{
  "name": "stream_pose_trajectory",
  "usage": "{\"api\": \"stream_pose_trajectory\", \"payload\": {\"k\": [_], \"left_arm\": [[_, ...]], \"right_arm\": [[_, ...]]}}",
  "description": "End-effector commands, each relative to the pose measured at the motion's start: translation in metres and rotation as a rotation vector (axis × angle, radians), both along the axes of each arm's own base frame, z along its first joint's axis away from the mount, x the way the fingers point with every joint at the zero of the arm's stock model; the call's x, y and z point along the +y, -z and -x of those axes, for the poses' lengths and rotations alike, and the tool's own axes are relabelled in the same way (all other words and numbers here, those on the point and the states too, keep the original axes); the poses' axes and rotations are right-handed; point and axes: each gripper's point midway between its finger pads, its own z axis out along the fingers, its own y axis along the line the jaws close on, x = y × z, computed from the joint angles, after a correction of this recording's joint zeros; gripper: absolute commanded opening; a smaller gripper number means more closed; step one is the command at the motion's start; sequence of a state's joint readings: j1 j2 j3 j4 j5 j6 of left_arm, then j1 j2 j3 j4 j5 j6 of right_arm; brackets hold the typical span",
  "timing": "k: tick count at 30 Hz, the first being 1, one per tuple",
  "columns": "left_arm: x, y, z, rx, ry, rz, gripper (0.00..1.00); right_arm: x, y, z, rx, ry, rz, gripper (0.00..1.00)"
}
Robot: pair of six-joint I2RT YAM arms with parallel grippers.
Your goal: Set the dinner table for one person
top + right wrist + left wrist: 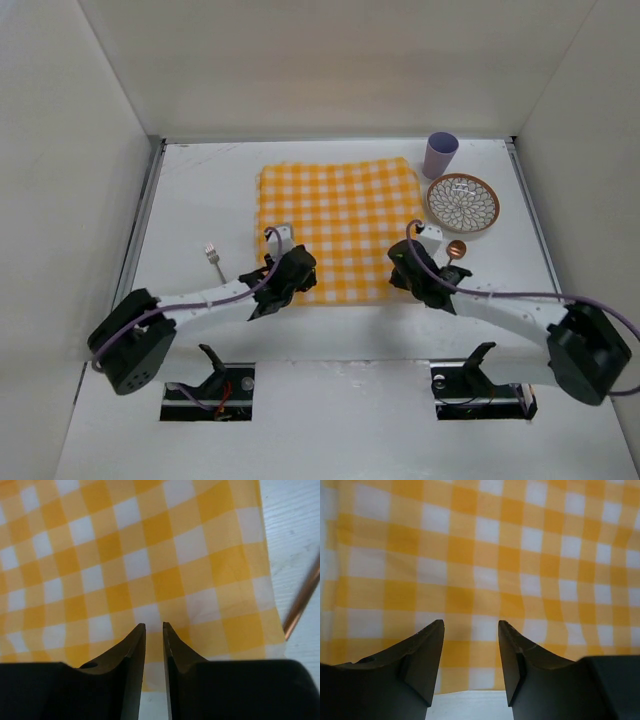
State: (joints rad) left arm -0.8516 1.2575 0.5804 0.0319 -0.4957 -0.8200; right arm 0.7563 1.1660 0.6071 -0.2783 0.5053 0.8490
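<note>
The dinner table (200,200) is a flat white surface. A yellow-and-white checked cloth (340,225) lies flat on its middle. My left gripper (293,270) hangs over the cloth's near left edge, open and empty; in the left wrist view (470,623) the cloth (485,555) shows between its jaws. My right gripper (406,264) is over the cloth's near right corner. In the right wrist view (153,625) its jaws stand a narrow gap apart, with flat cloth (125,545) showing through and nothing held.
A purple cup (440,153) and a patterned plate (462,202) stand at the back right. A copper spoon (456,249) lies beside the cloth's right edge; its handle (302,602) shows in the right wrist view. A fork (214,260) lies left of the cloth.
</note>
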Motion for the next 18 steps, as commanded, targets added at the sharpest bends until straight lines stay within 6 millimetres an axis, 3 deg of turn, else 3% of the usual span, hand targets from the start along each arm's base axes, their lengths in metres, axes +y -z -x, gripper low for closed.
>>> {"api": "stream_pose_trajectory", "payload": {"k": [1,3,7,13,18], "left_arm": [[-0.026,0.004,-0.007,0.017,0.006,0.051,0.43],[-0.018,0.013,-0.012,0.028,-0.020,0.028,0.42],[0.030,0.036,-0.013,0.076,-0.132,-0.029,0.40],[0.095,0.051,-0.008,0.112,-0.293,-0.057,0.38],[0.099,0.043,-0.016,0.087,-0.307,-0.037,0.39]], "right_arm": [[0.034,-0.004,-0.027,-0.025,-0.063,-0.056,0.26],[0.044,0.011,-0.031,0.006,-0.075,-0.046,0.27],[0.071,0.034,-0.027,0.046,-0.119,-0.062,0.27],[0.105,0.045,-0.031,0.073,-0.175,-0.073,0.26],[0.117,0.040,-0.042,0.066,-0.189,-0.073,0.26]]}}
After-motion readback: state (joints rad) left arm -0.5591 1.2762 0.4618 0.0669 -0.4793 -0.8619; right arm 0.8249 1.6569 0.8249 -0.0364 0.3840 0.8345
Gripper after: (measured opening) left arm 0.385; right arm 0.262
